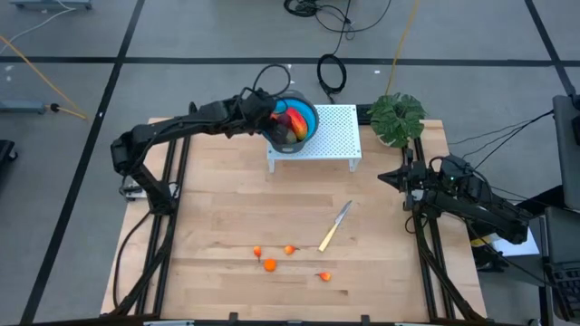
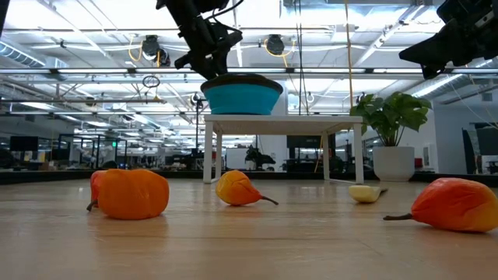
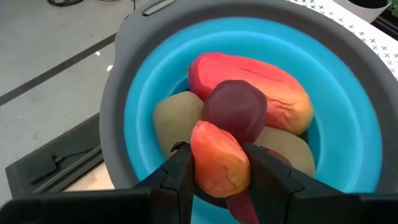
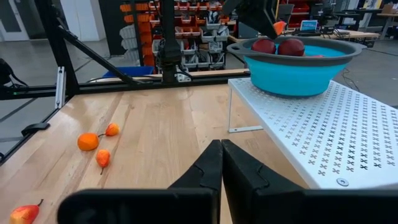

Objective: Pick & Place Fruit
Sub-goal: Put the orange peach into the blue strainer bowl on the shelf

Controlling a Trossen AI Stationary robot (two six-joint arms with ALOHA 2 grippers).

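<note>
We see a wooden tabletop [image 1: 217, 199] carrying a white perforated stand [image 1: 335, 136], a potted plant [image 1: 396, 116], a yellow-handled knife [image 1: 333, 226] and four small orange fruits [image 1: 270, 264] near the front edge.

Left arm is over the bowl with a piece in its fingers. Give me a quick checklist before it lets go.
1. Left gripper holding an orange-red fruit: ok.
2. Fruit held over the blue bowl, inside its rim: ok.
3. Bowl seated on the white perforated stand: ok.
4. Room in the bowl: cannot tell; the pieces are already stacked under the fruit.
5. Right gripper parked at the table's right edge, shut, clear of the bowl: ok.
6. Four orange pieces left on the table: not ok.
</note>
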